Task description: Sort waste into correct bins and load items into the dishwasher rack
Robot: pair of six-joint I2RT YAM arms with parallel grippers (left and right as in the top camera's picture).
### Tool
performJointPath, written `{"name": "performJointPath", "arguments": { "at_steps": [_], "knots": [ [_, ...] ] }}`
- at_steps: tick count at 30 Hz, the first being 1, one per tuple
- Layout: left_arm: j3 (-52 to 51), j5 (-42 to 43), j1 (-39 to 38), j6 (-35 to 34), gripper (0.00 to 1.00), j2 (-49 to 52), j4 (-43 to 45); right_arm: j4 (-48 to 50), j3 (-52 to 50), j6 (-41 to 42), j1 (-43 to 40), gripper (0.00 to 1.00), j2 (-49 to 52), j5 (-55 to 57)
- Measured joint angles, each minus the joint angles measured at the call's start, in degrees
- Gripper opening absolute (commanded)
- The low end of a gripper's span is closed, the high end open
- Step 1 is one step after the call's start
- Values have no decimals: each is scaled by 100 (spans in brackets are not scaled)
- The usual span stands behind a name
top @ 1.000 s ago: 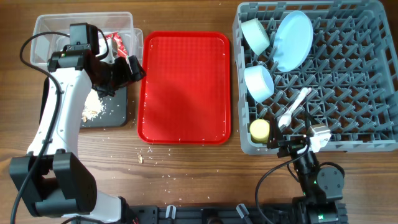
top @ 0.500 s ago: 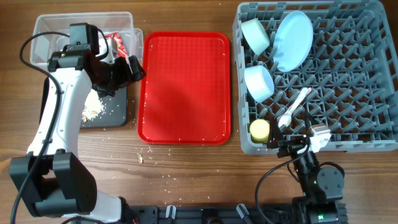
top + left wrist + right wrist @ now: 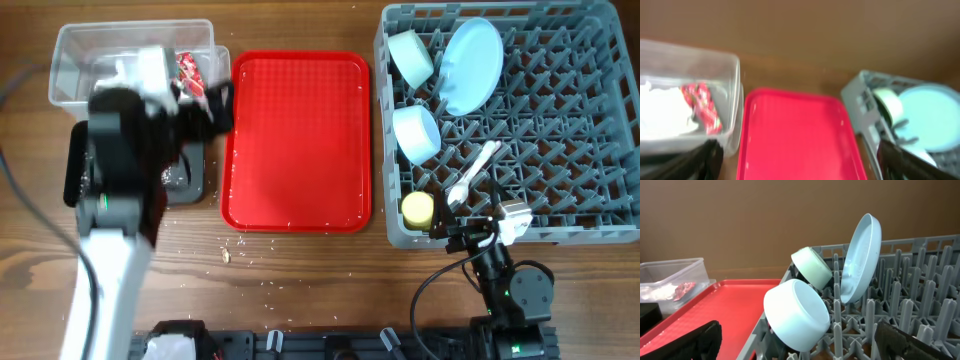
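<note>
The grey dishwasher rack (image 3: 560,130) holds the pale blue plate (image 3: 472,65), two bowls (image 3: 411,55) (image 3: 417,133), the yellow cup (image 3: 417,208) and white cutlery (image 3: 475,172). The clear tub (image 3: 70,45) holds the red wrapper (image 3: 188,68); in the left wrist view the white napkin (image 3: 665,112) lies beside the wrapper (image 3: 702,107). My left gripper (image 3: 212,103) is open and empty over the front right part of the clear tub, its arm blurred and hiding most of the black tray (image 3: 192,180). My right gripper (image 3: 480,232) is open and empty at the rack's front edge, facing a bowl (image 3: 797,312).
A few crumbs (image 3: 228,255) lie on the wooden table in front of the red tray. In the right wrist view the plate (image 3: 862,255) stands upright among the pegs behind the second bowl (image 3: 812,266). The rack's corner (image 3: 860,100) shows in the left wrist view.
My left arm has risen and turned, now blurred and covering the black tray and its food scraps. The right arm has not moved.
</note>
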Motion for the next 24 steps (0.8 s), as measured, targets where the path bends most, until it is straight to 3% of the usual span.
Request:
{"name": "performJointPath", "arguments": {
  "at_steps": [6, 11, 18, 24],
  "knots": [
    [-2765, -28, 0, 87, 100, -2284, 1462, 2, -2, 0, 0, 100, -11, 2],
    [-4203, -136, 0, 92, 100, -3954, 1635, 0, -2, -2, 0, 100, -13, 0],
    [-5023, -391, 0, 92, 100, -5549, 1670, -2, -2, -2, 0, 100, -13, 2],
    [-5189, -518, 13, 92, 100, -6192, 994, -2, -2, -2, 0, 100, -13, 0]
  ]
}}
